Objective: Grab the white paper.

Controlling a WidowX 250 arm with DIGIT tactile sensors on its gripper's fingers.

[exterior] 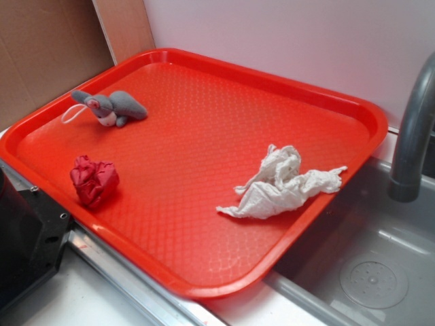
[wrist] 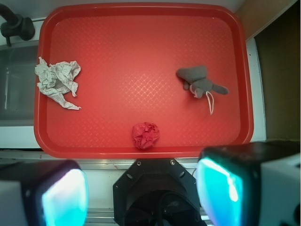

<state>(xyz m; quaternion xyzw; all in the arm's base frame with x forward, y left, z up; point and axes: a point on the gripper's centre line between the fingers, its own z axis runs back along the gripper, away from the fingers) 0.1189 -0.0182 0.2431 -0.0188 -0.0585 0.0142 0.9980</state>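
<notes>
Red tray (wrist: 141,28) on your counter: white paper (wrist: 57,80) lies loose near its sink-side rim, well apart from red wad (wrist: 146,135) and grey mouse toy (wrist: 200,81); your gripper (wrist: 141,190) hangs high above, jaws spread, holding nothing.

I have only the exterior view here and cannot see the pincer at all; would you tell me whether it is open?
Observer: Yes. In the wrist view the pincer is open, its fingers wide apart and holding nothing.
Operator: Thank you. Is it over the tray?
Observer: It seems not. It appears outside the near rim of the red tray, and a black base shows between its fingers.
Operator: Where is the white paper from there?
Observer: The white paper lies far to the picture's left, at the tray's rim beside the sink. The red ball is straight ahead.
</notes>
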